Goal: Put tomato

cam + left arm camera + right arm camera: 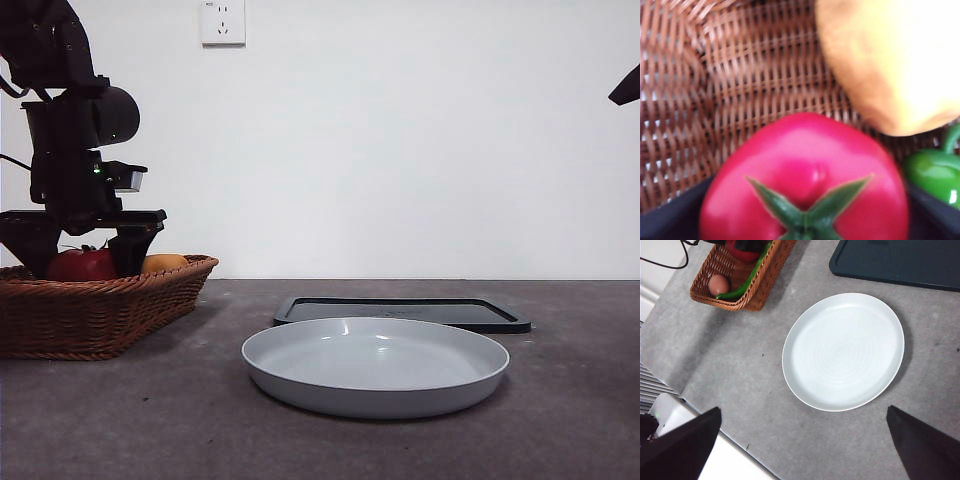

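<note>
Tomato [805, 180] sits between left gripper [85, 240] jaws in basket [90, 310]

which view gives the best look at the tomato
The left wrist view: the tomato fills the frame, red with its green stem, between the left gripper jaws. The front view shows only its top above the basket rim. The right wrist view catches a red sliver at the edge.

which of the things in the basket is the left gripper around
The tomato, red with a green stem: the left gripper has a jaw on each side. The orange fruit lies beside it, ungripped.
</note>
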You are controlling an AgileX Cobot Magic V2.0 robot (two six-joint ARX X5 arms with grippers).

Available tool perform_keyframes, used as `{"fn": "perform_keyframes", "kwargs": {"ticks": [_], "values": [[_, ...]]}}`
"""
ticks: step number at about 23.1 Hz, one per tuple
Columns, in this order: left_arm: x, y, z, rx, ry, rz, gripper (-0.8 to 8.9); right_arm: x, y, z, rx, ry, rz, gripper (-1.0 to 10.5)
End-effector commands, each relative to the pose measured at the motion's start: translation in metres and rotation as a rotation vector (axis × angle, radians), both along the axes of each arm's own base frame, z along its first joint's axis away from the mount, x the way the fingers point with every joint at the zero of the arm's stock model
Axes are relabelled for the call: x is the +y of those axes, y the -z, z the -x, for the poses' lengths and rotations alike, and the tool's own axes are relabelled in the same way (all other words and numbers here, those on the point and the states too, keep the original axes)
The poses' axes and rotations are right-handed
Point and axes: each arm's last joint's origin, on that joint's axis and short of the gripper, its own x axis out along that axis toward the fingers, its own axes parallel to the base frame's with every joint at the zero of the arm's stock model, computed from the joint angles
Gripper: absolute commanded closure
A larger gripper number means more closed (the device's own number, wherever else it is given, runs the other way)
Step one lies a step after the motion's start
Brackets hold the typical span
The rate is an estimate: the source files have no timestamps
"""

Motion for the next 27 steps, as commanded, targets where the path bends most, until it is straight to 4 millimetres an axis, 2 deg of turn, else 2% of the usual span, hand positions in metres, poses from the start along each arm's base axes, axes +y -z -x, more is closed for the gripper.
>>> {"fn": "perform_keyframes", "kwargs": {"ticks": [1,5,8,15,19,22,27], "values": [[-0.002,0.000,-0.006,-0.016,0.017,-0.005,4.81,0.001,-0.006,-0.001,-0.013,0.001,-0.012,3.4],[-0.002,-0.008,-0.007,-0.017,0.017,-0.004,4.81,0.002,-0.007,-0.001,-0.018,0.008,-0.024,3.4],[-0.006,-0.022,-0.008,-0.009,0.010,0.001,4.81,0.002,-0.008,-0.002,-0.023,0.012,-0.031,3.4],[-0.029,-0.075,0.003,-0.053,0.025,0.032,4.81,0.001,-0.009,-0.001,-0.021,0.042,-0.035,3.4],[-0.055,-0.108,0.026,-0.122,0.097,0.079,4.81,-0.002,-0.010,0.004,-0.025,0.065,-0.031,3.4],[-0.079,-0.127,0.047,-0.141,0.183,0.124,4.81,-0.005,-0.010,0.009,-0.009,0.091,-0.024,3.4],[-0.126,-0.136,0.081,-0.096,0.359,0.193,4.81,-0.014,-0.007,0.024,0.020,0.125,0.022,3.4]]}}
